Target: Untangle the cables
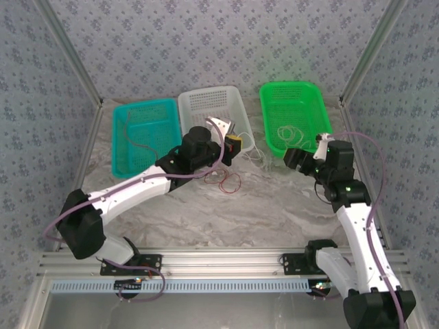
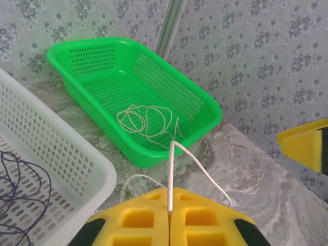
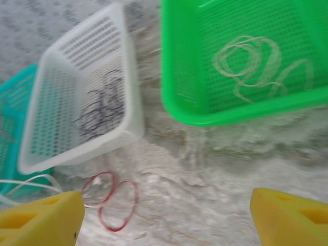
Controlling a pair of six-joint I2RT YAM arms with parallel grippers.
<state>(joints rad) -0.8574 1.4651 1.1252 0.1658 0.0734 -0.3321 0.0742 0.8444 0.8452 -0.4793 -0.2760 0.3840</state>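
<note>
Cables (image 1: pixel 230 180) look mostly sorted, by my reading. Green basket (image 1: pixel 295 103), upper right, holds a pale coil (image 2: pixel 146 120). White basket (image 1: pixel 206 103), centre, holds a dark cable (image 3: pixel 102 105). Teal basket (image 1: pixel 140 113), upper left, holds a reddish strand (image 1: pixel 127 130) (faint). The left gripper (image 2: pixel 169 202) is clamped on a white cable (image 2: pixel 170 169) that trails onto the table (image 1: pixel 274 205). The right gripper (image 3: pixel 166 215) hovers with fingers wide apart and empty. Left to do: the held cable and a red cable (image 3: pixel 114 192) looped mid-table.

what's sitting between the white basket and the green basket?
Bare marble table between white basket and green basket in the right wrist view. At the gap's near end, left wrist view, a whitish cable rises from the shut left gripper.
</note>
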